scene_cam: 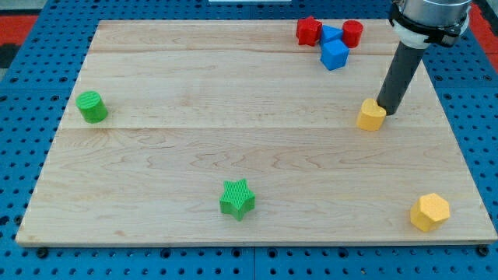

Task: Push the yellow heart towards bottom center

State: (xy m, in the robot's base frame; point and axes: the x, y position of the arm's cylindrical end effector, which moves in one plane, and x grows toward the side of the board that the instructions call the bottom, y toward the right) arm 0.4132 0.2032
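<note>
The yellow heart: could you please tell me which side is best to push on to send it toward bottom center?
Push the yellow heart on its upper-right face. My tip sits there already, touching or nearly so. Bottom center lies down-left, near the green star.

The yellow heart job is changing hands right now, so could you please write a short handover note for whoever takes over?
My tip rests against the upper right side of the yellow heart, at the board's right side, a little above mid height.

Done: contact made; the heart is not yet near bottom center.

Left: push it down and toward the view's left, to the bottom edge's middle. From this side the push should carry it that way.

Nearby: the green star sits near bottom center and may need avoiding; the yellow hexagon lies at bottom right; the red and blue blocks are clustered at the top right; the green cylinder is far left.
</note>
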